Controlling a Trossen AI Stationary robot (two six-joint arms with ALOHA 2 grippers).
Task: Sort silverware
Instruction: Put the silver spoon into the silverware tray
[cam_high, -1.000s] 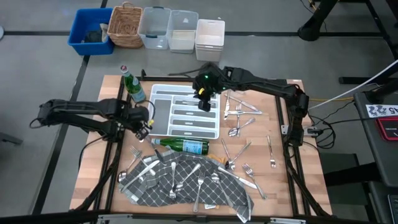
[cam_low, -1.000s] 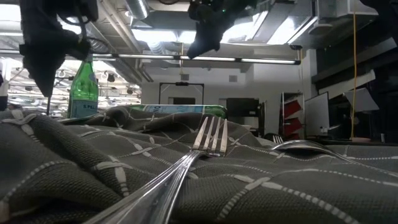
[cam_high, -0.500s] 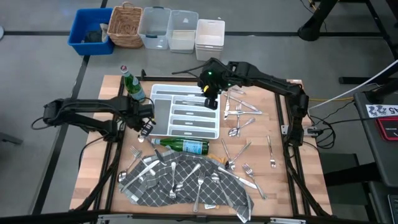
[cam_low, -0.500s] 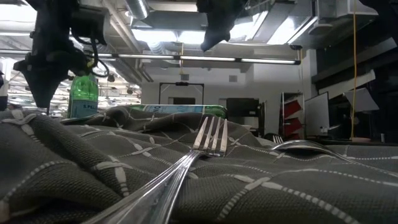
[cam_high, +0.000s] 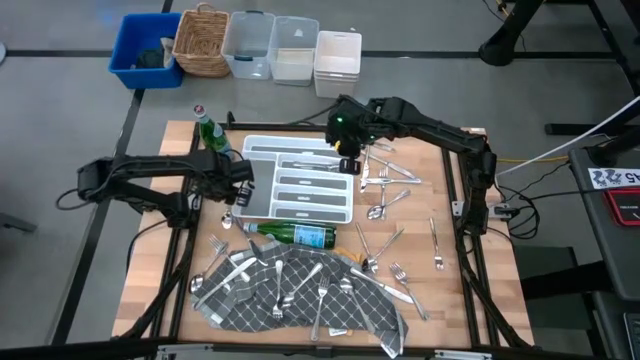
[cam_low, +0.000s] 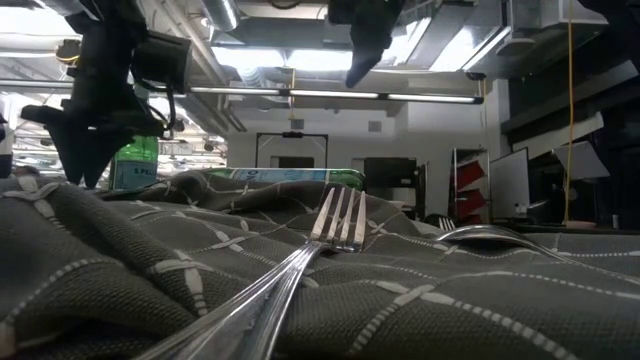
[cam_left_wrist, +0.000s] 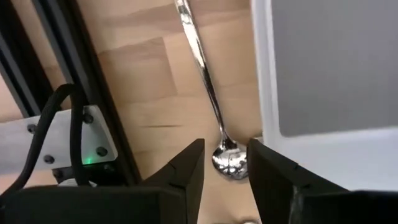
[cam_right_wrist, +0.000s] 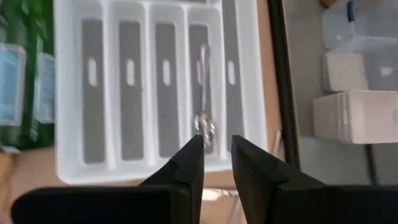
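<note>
The left gripper (cam_left_wrist: 225, 163), fingers spread and holding nothing, hovers over a spoon (cam_left_wrist: 211, 99) lying on the wood just beside the white tray (cam_high: 300, 180) — not inside it. A good regrasp means straddling the thin handle squarely. The right gripper (cam_right_wrist: 216, 152), fingers slightly parted and empty, hangs above the tray, where another spoon (cam_right_wrist: 204, 93) lies in a slot.

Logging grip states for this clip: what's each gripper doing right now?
Left gripper: open, holding nothing, over a spoon on the table beside the tray.
Right gripper: open, empty, above the tray.

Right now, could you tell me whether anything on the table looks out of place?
Yes: one green bottle lies on its side between the white tray and the grey cloth, while the other green bottle stands upright.
</note>
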